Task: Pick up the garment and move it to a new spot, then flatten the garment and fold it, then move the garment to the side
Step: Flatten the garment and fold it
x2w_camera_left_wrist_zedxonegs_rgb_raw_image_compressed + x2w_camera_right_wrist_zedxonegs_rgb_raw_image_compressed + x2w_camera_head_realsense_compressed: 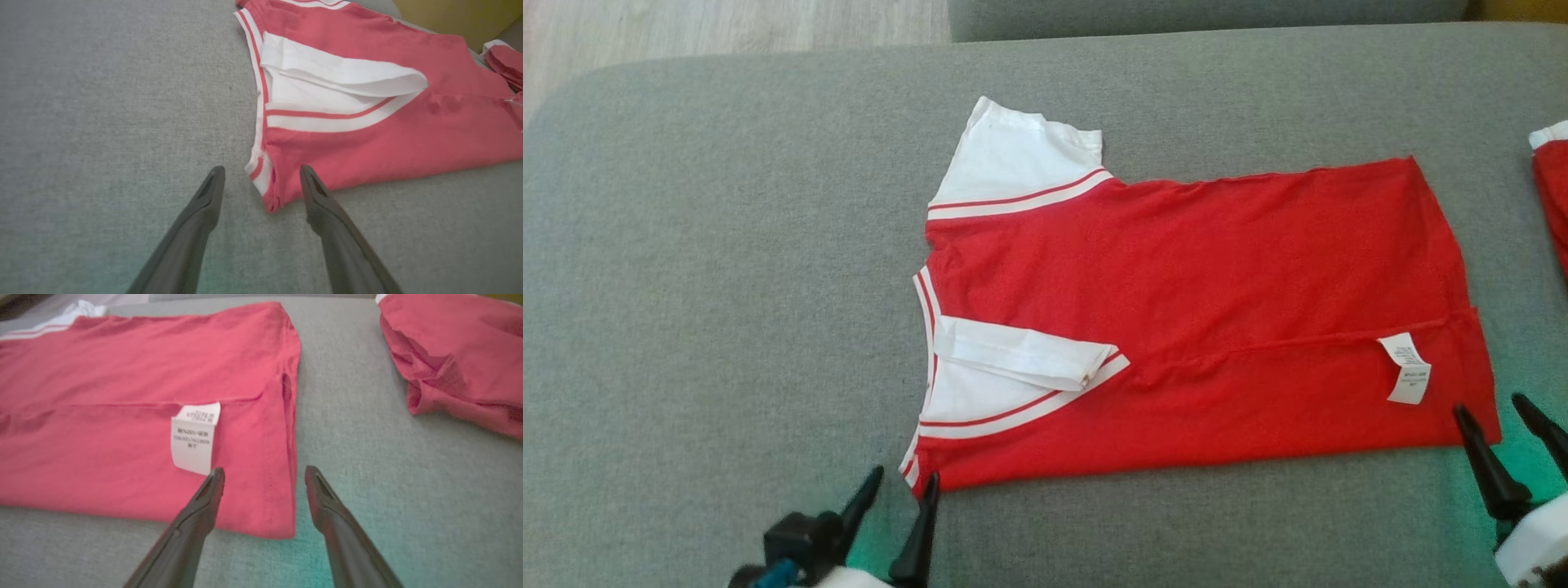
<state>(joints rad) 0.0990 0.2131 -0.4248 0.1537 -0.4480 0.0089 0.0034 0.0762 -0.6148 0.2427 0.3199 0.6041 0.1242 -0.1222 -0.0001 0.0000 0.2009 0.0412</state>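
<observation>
Grey fabric cushion (686, 286) spans the view. A crumpled red cloth (457, 363) lies at its right side. Pale wood floor (727, 33) lies beyond.

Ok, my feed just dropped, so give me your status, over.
Left gripper open at collar corner, right gripper open at hem corner. Shirt flat on grey cushion, near side folded over. Second red garment apart, far right.
</observation>
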